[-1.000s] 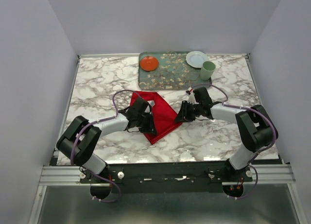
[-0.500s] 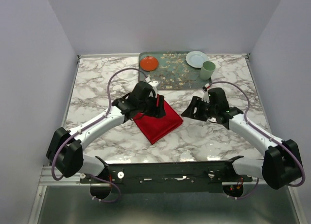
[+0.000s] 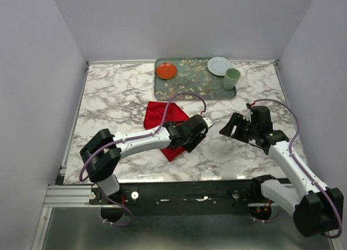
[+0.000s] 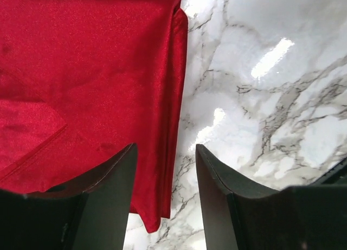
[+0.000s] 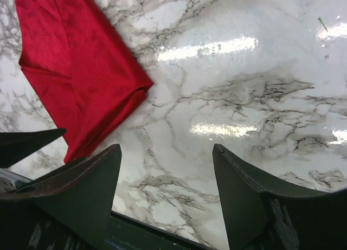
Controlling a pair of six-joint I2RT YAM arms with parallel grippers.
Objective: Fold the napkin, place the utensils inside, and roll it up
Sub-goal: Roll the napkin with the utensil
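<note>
The red napkin [image 3: 160, 115] lies folded flat on the marble table, one corner pointing toward the arms. My left gripper [image 3: 192, 136] hovers over its near right edge. In the left wrist view the jaws [image 4: 165, 149] stand open, and the napkin [image 4: 81, 71] shows its layered folded edge below the gap, with nothing gripped. My right gripper [image 3: 230, 125] is open over bare marble to the right of the cloth. In the right wrist view the gripper [image 5: 167, 148] frames only tabletop, with the napkin [image 5: 70, 65] at upper left. The utensils are out of view.
A patterned tray [image 3: 192, 90] sits at the back centre. It carries an orange-red plate [image 3: 166, 70], a white plate [image 3: 219, 65] and a pale green cup [image 3: 232, 78]. Grey walls close in the table on three sides.
Both grippers opened and let go of the napkin. The left arm moved from the cloth's middle to its near right edge. The right arm drew back to the right.
</note>
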